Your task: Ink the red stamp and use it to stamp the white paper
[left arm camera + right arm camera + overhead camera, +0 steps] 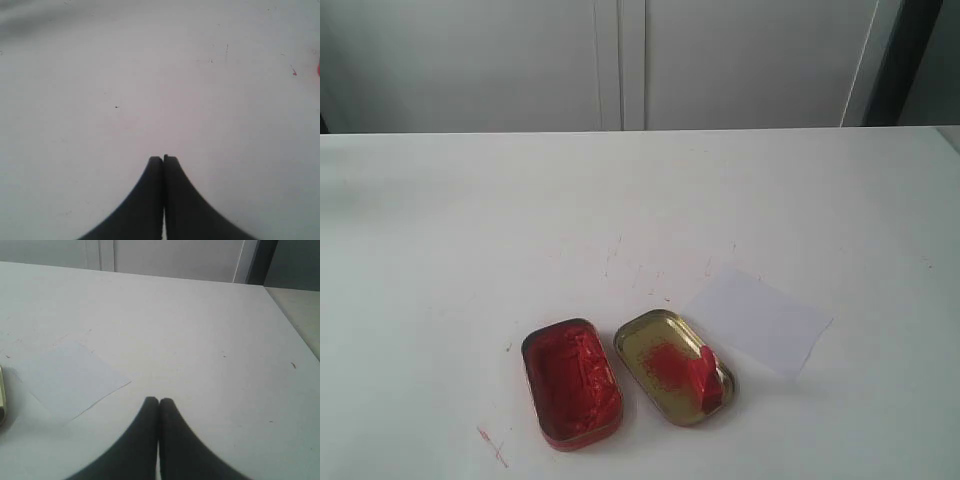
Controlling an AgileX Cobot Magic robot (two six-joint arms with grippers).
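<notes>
The red stamp (706, 376) lies in the gold tin lid (660, 352), at its right end beside a red smear. To the lid's left sits the tin of red ink paste (572, 383). The white paper (758, 320) lies flat just right of the lid, and the right wrist view shows the paper (67, 377) blank. Neither arm appears in the exterior view. My left gripper (163, 159) is shut and empty over bare tabletop. My right gripper (159, 401) is shut and empty, close to the paper's corner.
The white table (440, 250) carries faint red scuffs, one near the front left (492, 445). Grey cabinet doors (620, 60) stand behind the far edge. The table's right edge (290, 320) shows in the right wrist view.
</notes>
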